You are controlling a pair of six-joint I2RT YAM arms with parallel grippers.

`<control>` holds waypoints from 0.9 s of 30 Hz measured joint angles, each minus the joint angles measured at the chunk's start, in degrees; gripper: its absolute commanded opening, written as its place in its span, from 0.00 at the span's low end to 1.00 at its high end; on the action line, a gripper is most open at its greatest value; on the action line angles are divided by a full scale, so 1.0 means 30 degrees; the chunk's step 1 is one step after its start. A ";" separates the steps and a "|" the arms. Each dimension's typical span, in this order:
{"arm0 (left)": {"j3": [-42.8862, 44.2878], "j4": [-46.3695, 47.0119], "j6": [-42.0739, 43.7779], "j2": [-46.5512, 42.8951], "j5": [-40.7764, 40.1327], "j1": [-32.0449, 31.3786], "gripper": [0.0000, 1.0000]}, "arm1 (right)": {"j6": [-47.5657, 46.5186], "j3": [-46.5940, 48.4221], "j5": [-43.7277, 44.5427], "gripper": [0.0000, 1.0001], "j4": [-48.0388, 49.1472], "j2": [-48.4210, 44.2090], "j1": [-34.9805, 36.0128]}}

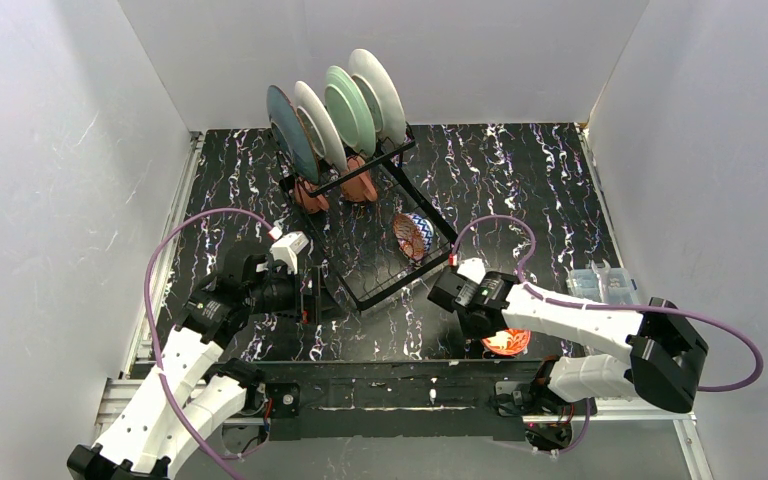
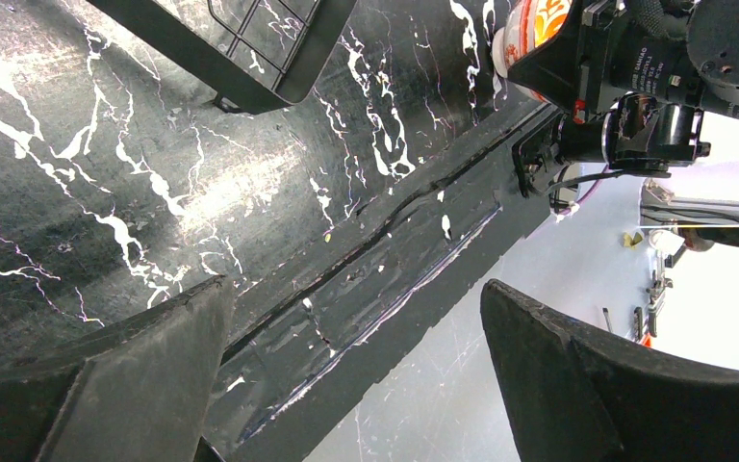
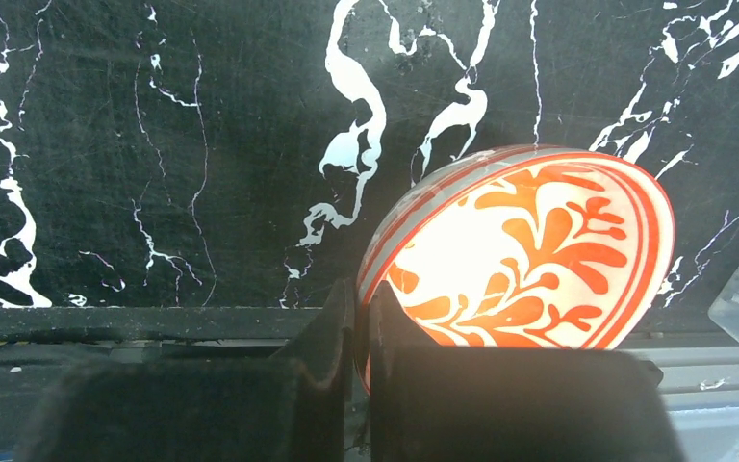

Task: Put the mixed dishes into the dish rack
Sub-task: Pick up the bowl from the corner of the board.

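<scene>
Right wrist view shows the right gripper [image 3: 362,318] pinched shut on the thin rim of the red-patterned bowl [image 3: 539,255]. The bowl is at the table's [image 3: 154,144] near edge, well apart from the dish rack [image 1: 385,250]. So narrow a hold could let the bowl pivot or slip when lifted and fall off that edge. The left gripper [image 2: 356,356] hangs wide open, empty.
</scene>
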 measured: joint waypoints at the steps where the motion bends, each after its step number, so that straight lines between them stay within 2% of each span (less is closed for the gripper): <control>1: 0.0000 0.0000 0.0000 -0.0029 0.0000 0.0000 0.99 | -0.0029 0.0029 0.0022 0.01 -0.0066 -0.0007 0.0000; 17: 0.0539 -0.0729 0.0029 0.0357 -0.0204 0.0000 0.99 | -0.1020 0.1217 -0.0765 0.01 0.0510 -0.0328 0.0743; 27: 0.3126 -0.2484 0.0226 0.1319 -0.1093 0.0000 0.99 | -0.3672 0.2565 -0.0787 0.01 0.1413 -0.0197 0.3308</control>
